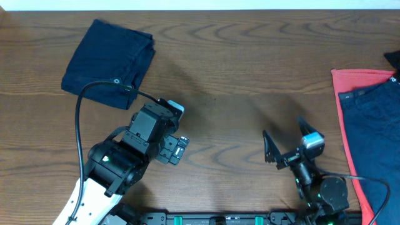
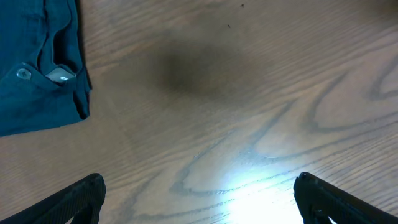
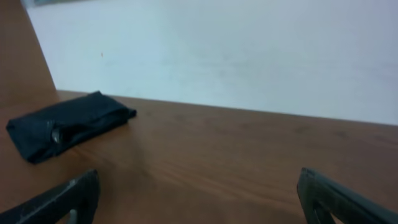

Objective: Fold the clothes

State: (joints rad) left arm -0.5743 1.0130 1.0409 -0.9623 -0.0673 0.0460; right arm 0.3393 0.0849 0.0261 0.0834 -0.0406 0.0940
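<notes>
The dark navy shorts (image 1: 109, 62) lie folded into a compact rectangle at the table's far left, with the silver waist button (image 1: 117, 81) showing near their front edge. My left gripper (image 1: 167, 111) is open and empty, just right of the shorts and apart from them. In the left wrist view the shorts (image 2: 37, 68) and the button (image 2: 23, 73) sit at the upper left, with bare table between the open fingers (image 2: 199, 199). My right gripper (image 1: 286, 139) is open and empty over the table's right middle. The right wrist view shows the folded shorts (image 3: 68, 124) far off beyond its open fingers (image 3: 199, 196).
A red garment (image 1: 350, 81) with a dark blue garment (image 1: 375, 137) on top lies at the right edge of the wooden table (image 1: 237, 75). A black cable (image 1: 78, 119) loops from the left arm over the shorts' front edge. A white wall (image 3: 236, 50) stands behind the table.
</notes>
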